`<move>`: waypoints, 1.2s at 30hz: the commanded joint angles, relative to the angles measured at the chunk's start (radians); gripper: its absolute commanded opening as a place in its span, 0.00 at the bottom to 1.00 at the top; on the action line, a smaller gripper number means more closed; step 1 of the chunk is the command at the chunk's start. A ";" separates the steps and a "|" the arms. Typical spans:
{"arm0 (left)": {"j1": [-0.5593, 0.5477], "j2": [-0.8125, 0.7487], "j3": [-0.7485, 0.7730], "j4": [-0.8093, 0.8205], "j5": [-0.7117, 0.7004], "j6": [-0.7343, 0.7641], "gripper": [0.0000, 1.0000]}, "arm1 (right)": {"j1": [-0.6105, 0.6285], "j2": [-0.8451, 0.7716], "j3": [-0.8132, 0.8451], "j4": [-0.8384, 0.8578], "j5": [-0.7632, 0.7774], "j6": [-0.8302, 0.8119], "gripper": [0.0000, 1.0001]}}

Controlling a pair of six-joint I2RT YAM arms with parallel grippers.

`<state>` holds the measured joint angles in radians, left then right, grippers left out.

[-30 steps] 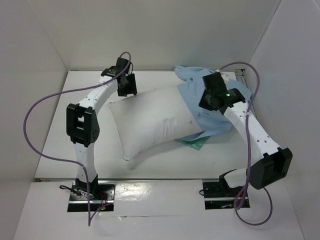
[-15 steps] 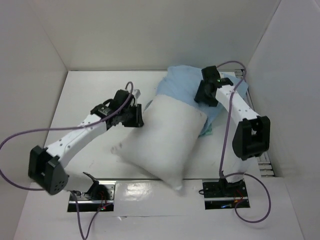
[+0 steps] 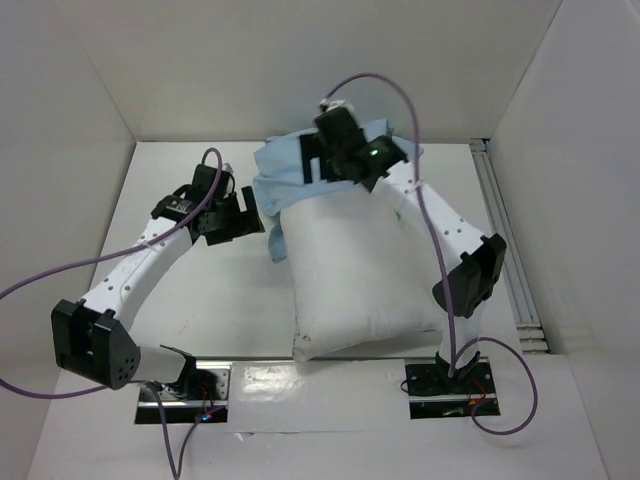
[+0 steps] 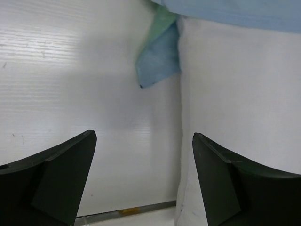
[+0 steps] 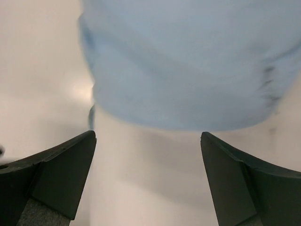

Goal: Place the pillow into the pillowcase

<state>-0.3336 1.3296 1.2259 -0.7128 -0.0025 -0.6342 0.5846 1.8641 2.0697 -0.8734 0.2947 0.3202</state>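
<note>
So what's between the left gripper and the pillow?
Only a strip of bare table, seen in the left wrist view. The pillow has its edge to the right of the open left gripper, with a pillowcase corner farther ahead.

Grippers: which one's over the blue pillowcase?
The right gripper, open above the pillowcase; the left gripper is open at the side edge of the pillow.

The left arm point(image 3: 130, 275) and right arm point(image 3: 440, 225) are built of white tubular links joined by chunky black housings; the left rises from a shiny metal base plate point(image 3: 185, 385) carrying thin red wires, and the right stands on a like mount to that plate's right. A purple cable point(image 3: 372, 76) loops along each arm, and a small green light point(image 3: 372, 153) glows on the right arm's black wrist, far beyond the plate. The left gripper point(image 4: 143, 136) and right gripper point(image 5: 148, 136) each end in two matte black, wedge-shaped fingers.
</note>
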 commanded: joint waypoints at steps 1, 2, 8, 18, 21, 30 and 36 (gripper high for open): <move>0.042 0.034 -0.038 0.022 -0.039 -0.061 0.96 | 0.187 -0.008 -0.046 -0.117 0.113 0.008 0.99; 0.042 0.034 -0.058 0.048 -0.025 -0.061 0.96 | 0.258 0.004 -0.060 -0.146 0.147 0.041 0.99; 0.087 -0.016 -0.257 0.254 0.033 -0.036 0.96 | 0.339 0.164 -0.181 -0.254 0.333 0.189 0.99; 0.007 0.081 -0.381 0.493 0.162 -0.033 0.99 | 0.198 -0.020 -0.241 -0.027 -0.075 -0.056 0.00; -0.048 0.149 -0.341 0.524 0.109 -0.044 1.00 | 0.156 -0.046 -0.162 -0.071 -0.187 -0.112 0.00; -0.070 0.255 -0.286 0.630 0.070 -0.053 1.00 | 0.092 -0.077 -0.115 -0.111 -0.336 -0.165 0.00; -0.070 0.255 -0.273 0.676 0.030 -0.033 1.00 | 0.073 -0.095 -0.097 -0.131 -0.350 -0.175 0.00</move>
<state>-0.4065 1.5867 0.9188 -0.1120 0.0666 -0.6662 0.6636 1.8446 1.8996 -1.0080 0.0097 0.1688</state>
